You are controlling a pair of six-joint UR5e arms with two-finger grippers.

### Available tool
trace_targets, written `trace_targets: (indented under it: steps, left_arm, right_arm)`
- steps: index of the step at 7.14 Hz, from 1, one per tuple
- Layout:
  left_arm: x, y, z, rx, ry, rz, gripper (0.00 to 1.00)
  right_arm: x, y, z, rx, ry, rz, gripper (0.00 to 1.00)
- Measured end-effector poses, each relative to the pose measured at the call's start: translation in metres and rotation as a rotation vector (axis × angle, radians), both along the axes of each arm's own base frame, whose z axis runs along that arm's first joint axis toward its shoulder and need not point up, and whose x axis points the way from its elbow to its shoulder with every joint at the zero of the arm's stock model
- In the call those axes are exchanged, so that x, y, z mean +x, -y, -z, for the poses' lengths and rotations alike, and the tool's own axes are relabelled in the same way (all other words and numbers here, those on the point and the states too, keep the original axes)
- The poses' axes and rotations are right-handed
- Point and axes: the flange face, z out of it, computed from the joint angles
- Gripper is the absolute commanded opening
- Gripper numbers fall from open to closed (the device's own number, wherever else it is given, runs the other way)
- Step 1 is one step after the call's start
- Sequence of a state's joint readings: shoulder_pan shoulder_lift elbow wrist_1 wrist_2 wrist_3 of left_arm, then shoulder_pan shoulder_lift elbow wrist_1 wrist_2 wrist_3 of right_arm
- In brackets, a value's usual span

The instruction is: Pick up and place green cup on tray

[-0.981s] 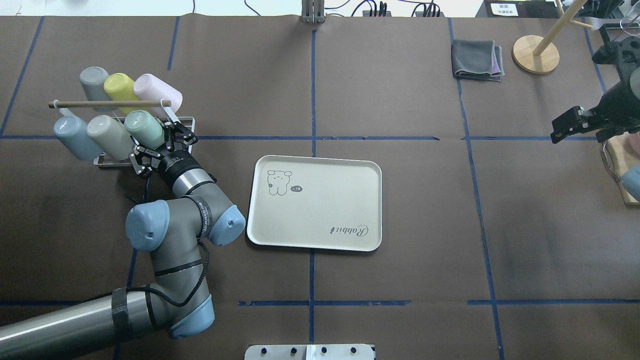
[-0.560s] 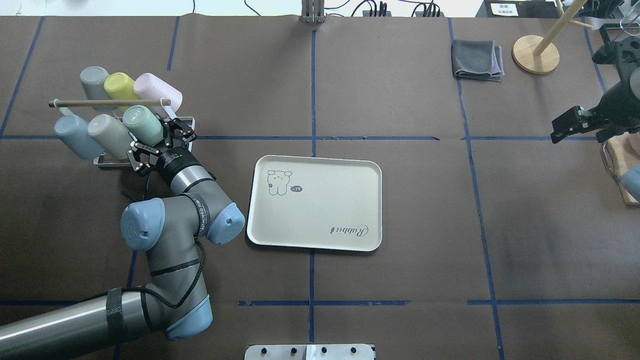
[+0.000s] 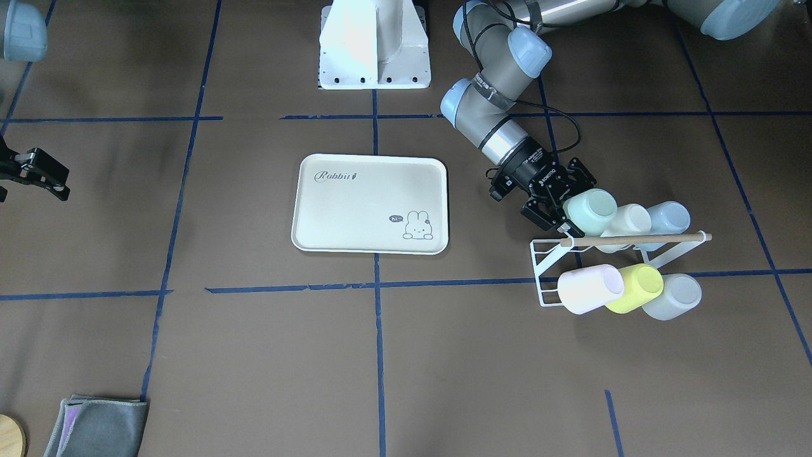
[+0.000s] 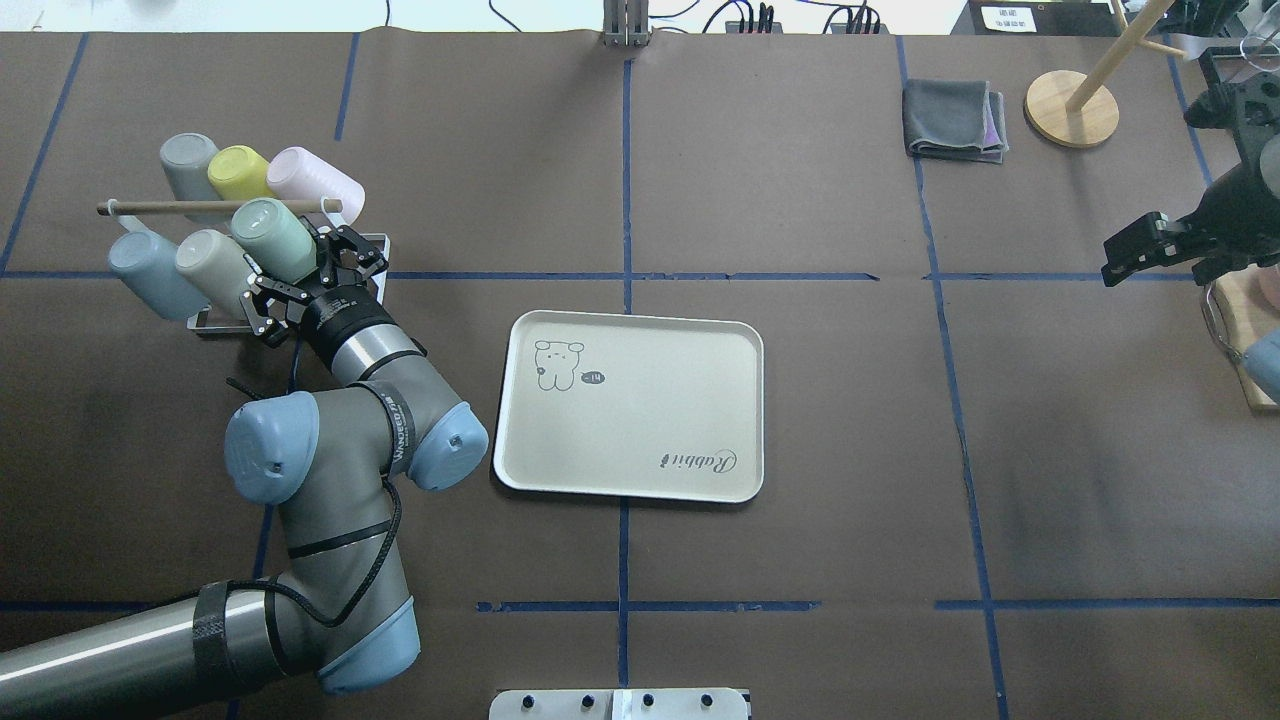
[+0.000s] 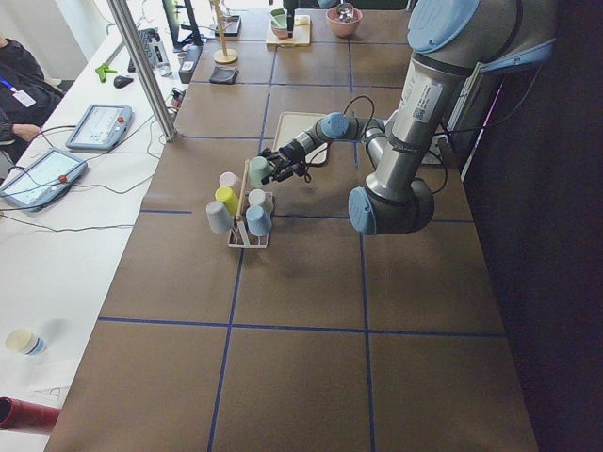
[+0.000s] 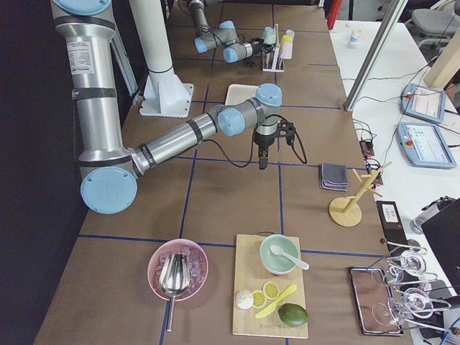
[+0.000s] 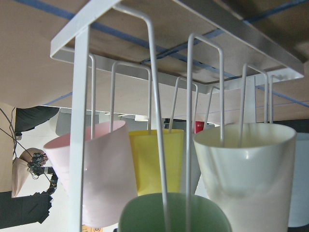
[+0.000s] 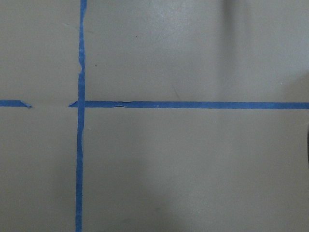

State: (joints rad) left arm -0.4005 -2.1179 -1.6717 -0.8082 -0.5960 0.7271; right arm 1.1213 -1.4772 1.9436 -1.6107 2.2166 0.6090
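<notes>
Pale mint plastic sat between my left fingers (image 4: 345,252). They were closed against the green cup (image 4: 268,235) near its mouth, one on each side of the whole cup. I judged them clamped on it, though no view showed the pads squarely.

The cup lay tipped on the white wire rack (image 3: 536,266), at the end of the row nearest my arm. My wrist camera showed a prong (image 7: 157,121) running into its mouth, so it was not yet free. The tray (image 4: 640,420) lay flat on the desk, well apart from the rack.

I took the cup for a light, stiff, thin-walled thing, smooth and slightly tapered, so likely to squirt out under a hard squeeze. A moderate hold across the whole cup just behind the rim seemed best, and it would need drawing off along the prong rather than sideways.

I counted six cups on the rack:
- In one row, the green one, a cream cup (image 4: 210,262) and a light blue cup (image 4: 145,265).
- In the other row, a pink cup (image 4: 310,178), a yellow cup (image 4: 235,168) and a grey cup (image 4: 185,158).

There was one rack and one tray. My right fingers (image 4: 1120,262) hung over the desk far off. They were fully open.
</notes>
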Motion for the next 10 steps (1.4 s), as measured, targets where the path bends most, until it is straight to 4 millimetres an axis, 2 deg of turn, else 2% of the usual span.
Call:
trace_targets:
  steps: [3, 6, 8, 10]
  left_arm:
    - [-0.015, 0.002, 0.016, 0.019, -0.015, 0.010, 0.50]
    - [-0.043, 0.010, 0.043, 0.049, -0.060, 0.038, 0.50]
    - [-0.071, 0.012, 0.077, 0.082, -0.120, 0.049, 0.50]
    - [-0.104, -0.004, 0.126, 0.115, -0.286, 0.056, 0.50]
  right_arm:
    - [-0.001, 0.000, 0.001, 0.000, 0.001, 0.001, 1.00]
    - [-0.001, 0.000, 0.001, 0.001, 0.002, 0.001, 1.00]
    - [0.000, 0.000, 0.003, 0.003, 0.004, 0.000, 1.00]
    - [-0.001, 0.000, 0.004, 0.005, 0.005, 0.000, 1.00]
